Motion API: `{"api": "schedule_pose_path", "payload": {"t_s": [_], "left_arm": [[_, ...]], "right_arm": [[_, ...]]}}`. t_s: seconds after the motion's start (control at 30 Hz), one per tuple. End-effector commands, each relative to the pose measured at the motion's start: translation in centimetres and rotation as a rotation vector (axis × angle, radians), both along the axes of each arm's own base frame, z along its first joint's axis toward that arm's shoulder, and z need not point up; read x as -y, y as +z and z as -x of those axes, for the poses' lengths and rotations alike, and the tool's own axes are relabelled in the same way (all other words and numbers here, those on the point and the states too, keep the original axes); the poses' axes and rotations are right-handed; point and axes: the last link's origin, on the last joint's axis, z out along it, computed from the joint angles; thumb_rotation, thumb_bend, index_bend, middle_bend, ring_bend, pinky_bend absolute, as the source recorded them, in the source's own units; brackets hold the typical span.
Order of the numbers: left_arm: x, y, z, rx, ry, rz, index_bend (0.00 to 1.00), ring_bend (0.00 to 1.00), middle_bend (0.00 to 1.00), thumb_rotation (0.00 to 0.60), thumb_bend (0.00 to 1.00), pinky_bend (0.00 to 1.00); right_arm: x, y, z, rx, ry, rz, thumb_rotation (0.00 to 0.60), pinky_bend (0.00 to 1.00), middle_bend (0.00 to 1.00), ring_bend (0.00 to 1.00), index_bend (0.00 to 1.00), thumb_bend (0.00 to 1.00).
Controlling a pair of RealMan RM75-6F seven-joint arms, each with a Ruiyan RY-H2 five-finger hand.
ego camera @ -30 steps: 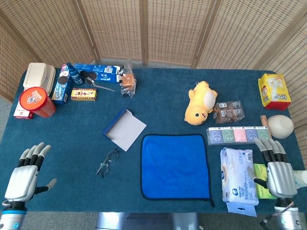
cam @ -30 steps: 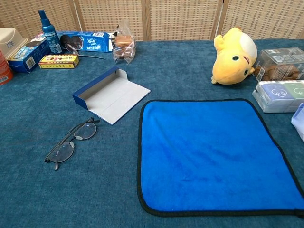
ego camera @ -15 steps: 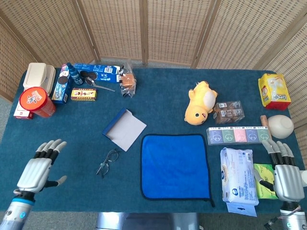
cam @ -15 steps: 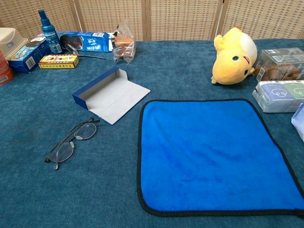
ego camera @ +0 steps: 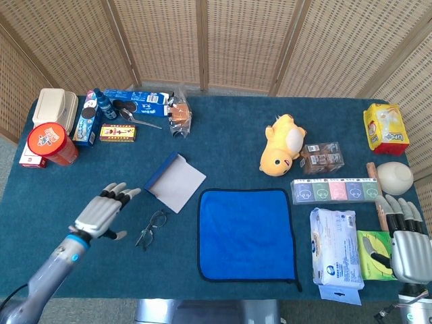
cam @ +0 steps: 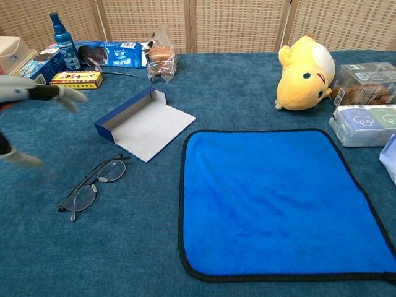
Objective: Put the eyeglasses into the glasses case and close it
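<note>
The eyeglasses (ego camera: 151,228) lie folded open on the blue worktop (ego camera: 229,155), just beyond the spread, empty fingers (ego camera: 116,194) of the left hand (ego camera: 101,214). The glasses case (ego camera: 173,181) lies open past the fingertips. Only the head view shows the right hand (ego camera: 407,243), fingers apart, empty, beside a tissue pack (ego camera: 335,255). The chest view blurs the left hand (cam: 25,117). Woven screens (ego camera: 223,40) stand behind.

A blue-carpeted counter (ego camera: 229,142) carries everything. On it lie eyeglasses (ego camera: 151,228), an open glasses case (ego camera: 174,181), a blue cloth (ego camera: 247,233) and a yellow plush toy (ego camera: 282,143).
</note>
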Motion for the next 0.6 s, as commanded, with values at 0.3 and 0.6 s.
{"api": "schedule_pose_path", "payload": {"t_s": [0.3, 0.6], "left_arm": [[-3.6, -4.7, -2.2, -0.063, -0.046, 0.068, 0.0, 0.0, 0.17, 0.6, 0.16, 0.0], [-4.2, -5.6, -2.5, -0.064, -0.039, 0.098, 0.0, 0.0, 0.19, 0.596, 0.16, 0.0]], "right_arm": [[-0.3, 0.5, -0.1, -0.014, -0.018, 0.021, 0.6, 0.07, 0.09, 0.0, 0.1, 0.29], [-0.4, 0.8, -0.4, -0.02, -0.018, 0.027, 0.599, 0.07, 0.09, 0.0, 0.1, 0.29]]}}
